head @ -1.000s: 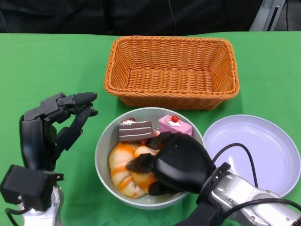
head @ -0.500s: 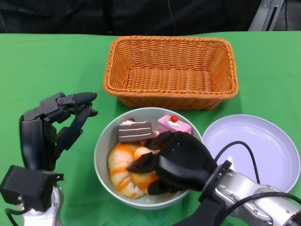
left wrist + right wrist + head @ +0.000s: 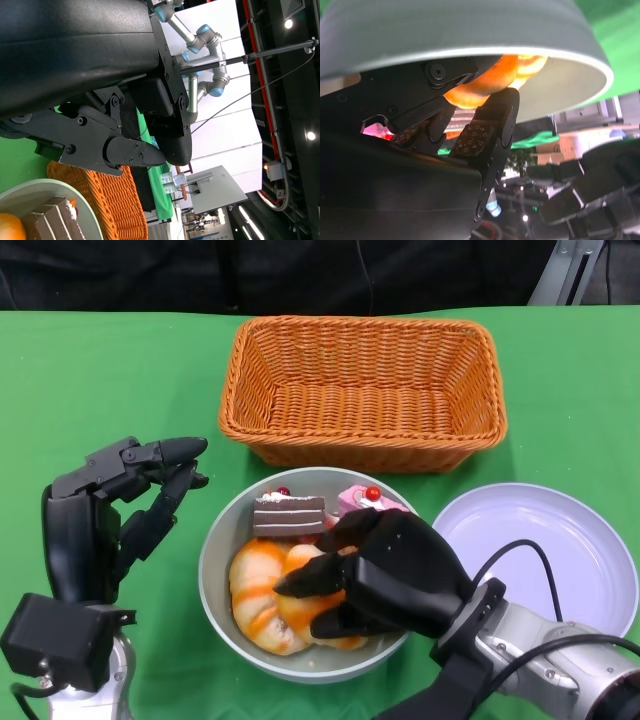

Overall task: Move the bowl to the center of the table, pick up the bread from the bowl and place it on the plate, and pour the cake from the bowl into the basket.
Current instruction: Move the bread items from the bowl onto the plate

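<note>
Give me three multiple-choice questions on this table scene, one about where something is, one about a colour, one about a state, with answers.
1. Where does the basket stand?
A. behind the bowl
B. on the plate
C. left of the left hand

2. What colour is the plate?
A. orange
B. pale lilac
C. black

3. What is the right hand doing?
A. hanging over the basket
B. lying flat on the plate
C. closing its fingers on the bread in the bowl

Answers:
1 A, the head view shows the basket at the far side of the bowl.
2 B, the plate looks pale lilac against the green cloth.
3 C, the head and right wrist views show black fingers around the orange bread inside the bowl.
</note>
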You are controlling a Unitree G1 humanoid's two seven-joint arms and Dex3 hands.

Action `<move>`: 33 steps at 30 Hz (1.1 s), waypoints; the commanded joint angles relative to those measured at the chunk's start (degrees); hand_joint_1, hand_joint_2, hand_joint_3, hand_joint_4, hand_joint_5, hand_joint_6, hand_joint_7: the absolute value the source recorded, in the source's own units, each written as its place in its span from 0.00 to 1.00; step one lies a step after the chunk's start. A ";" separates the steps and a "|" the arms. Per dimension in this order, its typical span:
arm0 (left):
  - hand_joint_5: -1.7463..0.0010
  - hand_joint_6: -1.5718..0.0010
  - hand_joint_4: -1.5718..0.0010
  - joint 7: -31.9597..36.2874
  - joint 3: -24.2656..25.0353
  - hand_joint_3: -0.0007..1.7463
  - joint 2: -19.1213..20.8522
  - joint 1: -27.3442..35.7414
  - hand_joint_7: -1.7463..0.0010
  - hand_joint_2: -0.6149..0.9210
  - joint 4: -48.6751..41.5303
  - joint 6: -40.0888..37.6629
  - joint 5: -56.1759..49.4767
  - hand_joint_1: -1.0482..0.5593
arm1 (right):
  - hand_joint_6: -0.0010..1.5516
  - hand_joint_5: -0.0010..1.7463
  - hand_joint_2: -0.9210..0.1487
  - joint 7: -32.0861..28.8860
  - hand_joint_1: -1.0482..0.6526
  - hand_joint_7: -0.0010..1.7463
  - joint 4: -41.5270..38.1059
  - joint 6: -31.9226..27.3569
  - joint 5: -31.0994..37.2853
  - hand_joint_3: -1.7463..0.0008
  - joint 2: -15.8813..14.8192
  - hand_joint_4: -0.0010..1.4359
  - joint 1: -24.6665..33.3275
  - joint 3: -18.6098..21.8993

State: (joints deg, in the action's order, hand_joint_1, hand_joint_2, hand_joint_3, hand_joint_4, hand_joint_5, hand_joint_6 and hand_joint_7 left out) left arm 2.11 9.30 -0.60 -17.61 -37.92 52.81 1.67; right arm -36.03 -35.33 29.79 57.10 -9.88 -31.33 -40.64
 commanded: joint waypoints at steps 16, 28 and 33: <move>0.41 0.29 0.44 0.25 0.17 0.14 0.69 0.69 0.78 1.00 0.16 0.07 -0.35 0.52 | 0.78 0.60 0.03 -2.42 0.51 0.00 -3.10 9.67 -6.62 1.00 0.46 0.57 -1.65 4.64; 0.42 0.29 0.43 -0.02 0.24 0.14 0.93 0.52 0.78 1.00 -0.09 0.01 -0.12 0.52 | 0.80 0.55 0.08 -8.14 0.52 0.01 -5.75 14.25 -7.07 1.00 1.63 0.63 -2.50 6.36; 0.42 0.29 0.43 -0.16 0.28 0.13 1.03 0.43 0.79 1.00 -0.22 -0.10 0.06 0.52 | 0.80 0.57 0.08 -10.40 0.51 0.01 -6.37 15.61 -7.04 1.00 1.69 0.63 -3.24 7.42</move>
State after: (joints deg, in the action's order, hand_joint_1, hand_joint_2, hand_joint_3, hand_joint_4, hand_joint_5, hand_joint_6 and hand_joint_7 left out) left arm 2.09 9.21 -0.49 -17.55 -38.05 52.88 0.92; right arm -45.23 -41.75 44.51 50.86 -8.04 -33.56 -34.28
